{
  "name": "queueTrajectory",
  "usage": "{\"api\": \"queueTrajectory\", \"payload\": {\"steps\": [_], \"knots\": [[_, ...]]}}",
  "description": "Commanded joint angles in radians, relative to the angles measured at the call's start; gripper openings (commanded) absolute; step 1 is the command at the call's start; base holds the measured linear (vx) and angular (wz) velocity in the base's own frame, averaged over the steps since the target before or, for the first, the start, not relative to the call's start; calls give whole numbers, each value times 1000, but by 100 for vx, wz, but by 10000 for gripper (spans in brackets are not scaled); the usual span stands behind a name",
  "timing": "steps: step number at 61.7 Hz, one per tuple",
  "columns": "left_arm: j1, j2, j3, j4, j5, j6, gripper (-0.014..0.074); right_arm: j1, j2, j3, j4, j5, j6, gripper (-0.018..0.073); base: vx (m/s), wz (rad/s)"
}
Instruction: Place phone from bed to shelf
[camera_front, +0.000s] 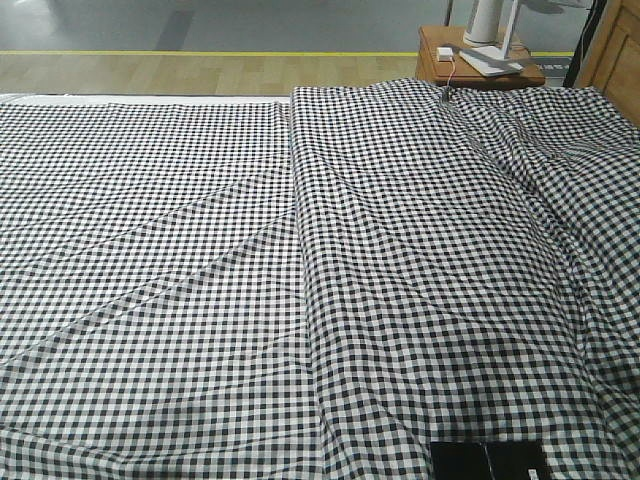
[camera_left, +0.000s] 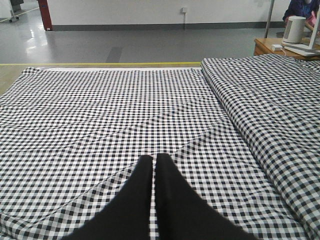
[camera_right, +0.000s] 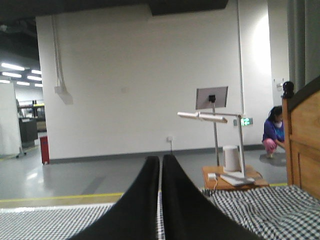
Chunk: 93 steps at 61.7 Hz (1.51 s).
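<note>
- The thin glossy black phone (camera_front: 489, 462) lies on the black-and-white gingham bed (camera_front: 200, 250), at the front view's near edge; no gripper is on it, so the whole job appears to remain.
- Both pincers are clenched and empty: left gripper (camera_left: 154, 161), right gripper (camera_right: 161, 161).
- No shelf can be made out.
- No writing is legible; the green wall sign (camera_right: 245, 121) is too small to read.

Bed (camera_front: 150, 250) fills the front view from near edge to far edge. A raised fold (camera_front: 298, 200) in its cover runs front to back near centre, and the doubled layer lies right of it. Phone (camera_front: 490, 462) lies flat on the bed at near right, cut by the lower frame edge. Bedside table (camera_front: 430, 68) stands behind the bed's far right end, with the headboard (camera_front: 612, 50) just right of it. A canister (camera_front: 485, 20) and a lamp base (camera_front: 492, 62) sit on the table.
</note>
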Motion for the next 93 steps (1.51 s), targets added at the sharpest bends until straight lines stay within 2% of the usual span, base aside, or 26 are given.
{"api": "queueTrajectory", "payload": {"steps": [1,8,17,36,48,56,66,73,84,93], "knots": [[-5,-5,3,-9,-72,-4,1,-7,-2,-85,-1,-94,-32,-4,0,0],[-5,-5,3,-9,-72,-4,1,-7,5,-194,-1,-48,-55,-4,0,0],[-5,-5,3,-9,-72,-4,1,-7,69,-367,-1,92,-58,-4,0,0],[-5,-5,3,-9,-72,-4,1,-7,341,-687,-1,359,-58,-2,0,0],[-5,-5,3,-9,-72,-4,1,-7,519,-780,-1,433,-57,11,0,0],[-5,-5,3,-9,-72,-4,1,-7,609,-787,0,429,-57,59,0,0],[-5,-5,3,-9,-72,-4,1,-7,691,-786,3,438,-57,207,0,0],[-5,-5,3,-9,-72,-4,1,-7,713,-786,3,484,-57,368,0,0],[-5,-5,3,-9,-72,-4,1,-7,717,-786,3,459,-58,620,0,0],[-5,-5,3,-9,-72,-4,1,-7,717,-786,3,475,-58,715,0,0]]}}
